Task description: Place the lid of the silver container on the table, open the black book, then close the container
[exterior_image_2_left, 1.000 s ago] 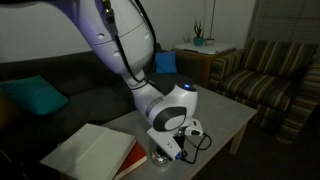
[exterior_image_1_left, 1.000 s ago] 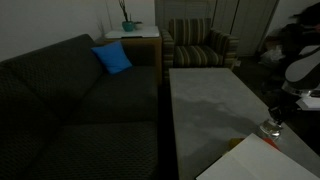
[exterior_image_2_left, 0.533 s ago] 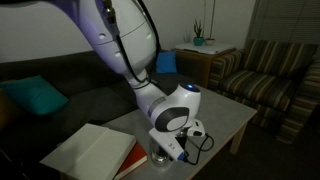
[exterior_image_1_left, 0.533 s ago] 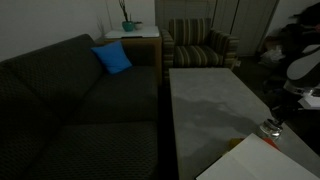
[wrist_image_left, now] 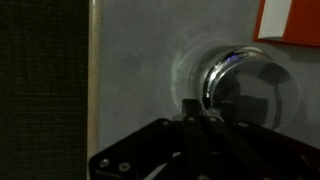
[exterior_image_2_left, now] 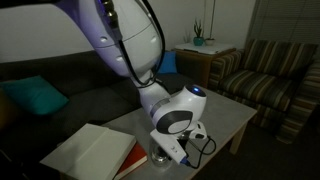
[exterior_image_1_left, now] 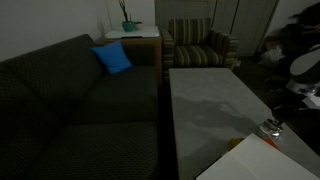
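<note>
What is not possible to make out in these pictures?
- Container: open or closed is unclear; the wrist view is blurred, with glare.
- Book: cut off by the bottom edge in an exterior view.
- Gripper: tips too dark and small under the arm in an exterior view.

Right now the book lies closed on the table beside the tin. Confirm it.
Not closed: the book lies open, pale pages up, as an exterior view shows. It does lie on the table beside the tin.
</note>
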`<state>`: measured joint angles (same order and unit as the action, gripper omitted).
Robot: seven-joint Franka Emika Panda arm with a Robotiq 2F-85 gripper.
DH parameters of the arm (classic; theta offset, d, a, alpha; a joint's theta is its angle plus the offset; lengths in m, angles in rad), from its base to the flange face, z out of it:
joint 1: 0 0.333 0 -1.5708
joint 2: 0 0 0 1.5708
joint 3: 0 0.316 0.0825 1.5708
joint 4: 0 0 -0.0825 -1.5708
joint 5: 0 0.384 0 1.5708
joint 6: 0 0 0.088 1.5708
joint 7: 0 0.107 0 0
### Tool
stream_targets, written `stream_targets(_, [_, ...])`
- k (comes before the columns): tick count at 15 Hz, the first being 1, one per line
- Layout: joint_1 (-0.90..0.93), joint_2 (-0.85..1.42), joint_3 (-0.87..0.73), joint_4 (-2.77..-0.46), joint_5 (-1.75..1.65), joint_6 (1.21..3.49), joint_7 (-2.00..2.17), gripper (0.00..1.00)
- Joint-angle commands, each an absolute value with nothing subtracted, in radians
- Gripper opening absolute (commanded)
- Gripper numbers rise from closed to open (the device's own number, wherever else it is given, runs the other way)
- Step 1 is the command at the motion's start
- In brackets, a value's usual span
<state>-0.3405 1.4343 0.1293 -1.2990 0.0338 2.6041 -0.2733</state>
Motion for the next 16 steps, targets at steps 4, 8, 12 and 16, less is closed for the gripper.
stream_targets(4, [-0.397, 1.458, 0.179, -1.262, 0.075, 2.546, -0.375, 0.00])
stream_targets(8, [-0.404, 1.467, 0.183, -1.250, 0.083, 2.528, -0.393, 0.00])
stream_targets(12, [-0.409, 1.467, 0.185, -1.243, 0.091, 2.507, -0.406, 0.00])
stream_targets(16, [-0.413, 1.464, 0.186, -1.240, 0.095, 2.491, -0.418, 0.00])
